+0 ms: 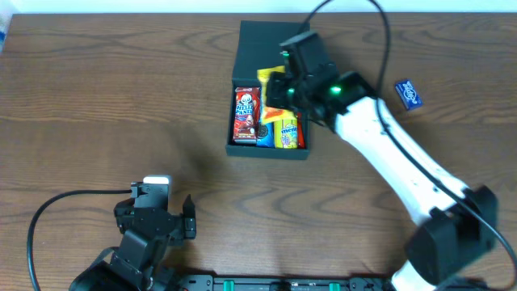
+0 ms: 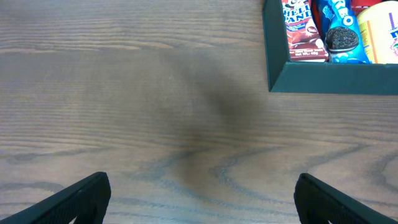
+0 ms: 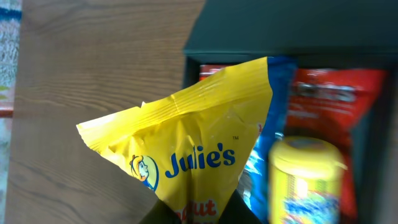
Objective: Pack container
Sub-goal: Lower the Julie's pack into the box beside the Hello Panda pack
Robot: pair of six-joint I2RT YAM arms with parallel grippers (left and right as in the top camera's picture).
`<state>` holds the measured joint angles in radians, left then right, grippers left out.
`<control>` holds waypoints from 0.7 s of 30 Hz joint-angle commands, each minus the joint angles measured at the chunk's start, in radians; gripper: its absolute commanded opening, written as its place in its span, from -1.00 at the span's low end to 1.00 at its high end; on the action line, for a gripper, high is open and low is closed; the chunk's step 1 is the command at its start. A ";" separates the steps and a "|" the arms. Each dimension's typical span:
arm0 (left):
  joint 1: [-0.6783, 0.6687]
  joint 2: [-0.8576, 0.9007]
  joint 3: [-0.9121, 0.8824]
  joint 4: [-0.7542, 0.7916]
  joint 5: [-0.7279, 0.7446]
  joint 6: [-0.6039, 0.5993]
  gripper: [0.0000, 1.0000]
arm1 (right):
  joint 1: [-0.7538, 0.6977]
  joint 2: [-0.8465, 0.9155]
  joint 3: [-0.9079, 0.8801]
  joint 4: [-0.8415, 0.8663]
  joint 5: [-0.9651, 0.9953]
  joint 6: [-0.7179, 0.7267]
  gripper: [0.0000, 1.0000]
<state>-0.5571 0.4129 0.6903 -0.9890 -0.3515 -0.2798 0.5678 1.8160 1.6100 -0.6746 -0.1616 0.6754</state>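
Note:
The dark teal container (image 1: 250,42) lies open at the table's far middle, lid flap at the back. Inside lie a red Hello Panda packet (image 1: 245,113), a blue Oreo packet (image 1: 264,131), a yellow tub (image 1: 287,133) and a red packet (image 3: 336,99). My right gripper (image 1: 279,87) is shut on a yellow Julie's packet (image 3: 186,149) and holds it over the container's back half. My left gripper (image 2: 199,199) is open and empty over bare wood near the front edge; the container's front left corner (image 2: 277,74) shows at its view's top right.
A small blue packet (image 1: 409,94) lies on the table to the right of the container. The right arm (image 1: 388,145) reaches diagonally from the front right. A cable (image 1: 48,210) loops at the front left.

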 commanded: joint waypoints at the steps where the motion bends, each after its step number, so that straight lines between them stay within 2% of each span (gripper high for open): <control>1: 0.006 -0.005 -0.008 -0.002 -0.018 0.014 0.90 | 0.034 0.063 0.064 0.015 0.000 0.071 -0.84; 10: 0.006 -0.005 -0.008 -0.002 -0.018 0.014 0.90 | 0.059 0.172 0.074 0.037 0.001 0.262 -0.89; 21: 0.006 -0.005 -0.008 -0.002 -0.018 0.014 0.90 | 0.088 0.224 0.074 0.091 0.018 0.289 -0.88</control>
<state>-0.5571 0.4129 0.6903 -0.9894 -0.3515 -0.2798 0.6353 2.0098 1.6615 -0.5938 -0.1589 0.9321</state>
